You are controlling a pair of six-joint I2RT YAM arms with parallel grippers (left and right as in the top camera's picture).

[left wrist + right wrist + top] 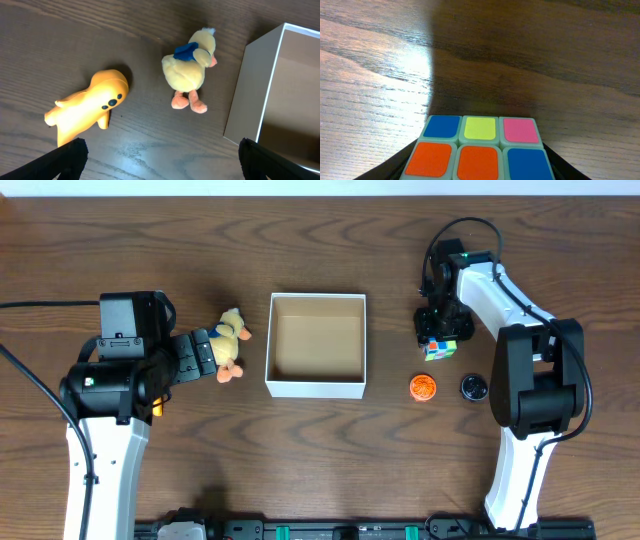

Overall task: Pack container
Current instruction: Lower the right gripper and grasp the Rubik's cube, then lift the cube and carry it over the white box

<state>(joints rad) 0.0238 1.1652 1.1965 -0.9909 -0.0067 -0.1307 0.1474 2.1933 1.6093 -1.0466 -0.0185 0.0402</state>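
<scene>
As logged at bench (320, 240), found left gripper (165, 167) parted wide near plush duck (189, 70), right gripper (479, 172) clamped on puzzle cube (480, 129), container (316, 388) between.

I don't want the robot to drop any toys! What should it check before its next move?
1. The container is open on top with nothing inside: ok.
2. The puzzle cube sits between the fingers of the right gripper: ok.
3. The fingers press firmly on the puzzle cube: ok.
4. The left gripper is open wide: ok.
5. A toy sits between the left fingers: not ok. The plush duck and the orange toy lie ahead of them.
</scene>
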